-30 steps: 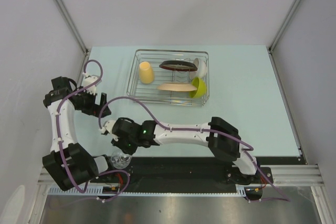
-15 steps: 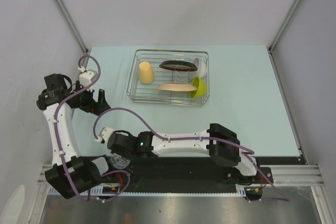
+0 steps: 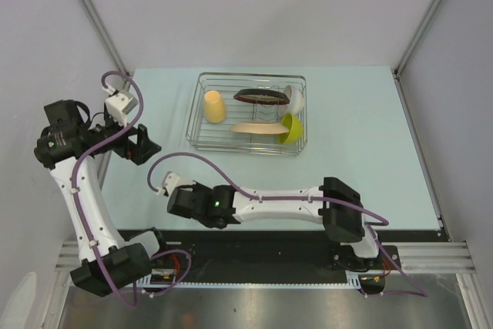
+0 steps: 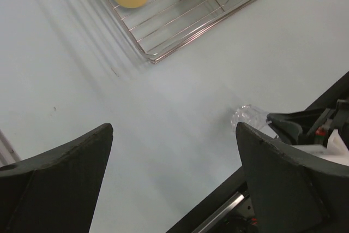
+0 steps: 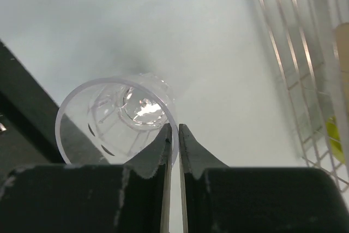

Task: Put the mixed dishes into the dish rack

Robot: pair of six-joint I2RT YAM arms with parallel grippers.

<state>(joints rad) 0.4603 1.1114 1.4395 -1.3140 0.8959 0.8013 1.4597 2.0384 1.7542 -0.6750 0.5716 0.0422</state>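
My right gripper (image 5: 174, 129) has its fingers drawn almost together, pinching the rim wall of the small clear glass (image 5: 117, 115); in the right wrist view the glass sits at lower left of the frame, its open mouth tipped toward the camera and its base pointing away; I cannot tell whether it rests on the table (image 3: 370, 136) or hangs just above it. In the left wrist view the glass shows at right of centre, by the table's dark edge strip; in the overhead view the right wrist covers it at lower left.

My left gripper (image 4: 174, 132) is spread wide and holds nothing; overhead it hangs at the left of the frame, well apart from the glass.

The dish rack (image 3: 192, 125) stands at upper centre of the overhead view; the yellow mug (image 3: 215, 105) is in its left part; the dark red-rimmed plate (image 3: 262, 96) is at the top, the white bowl (image 3: 296, 98) just right of it; the beige plate (image 3: 258, 127) is below, the lime-green bowl (image 3: 291, 127) at the lower right corner.
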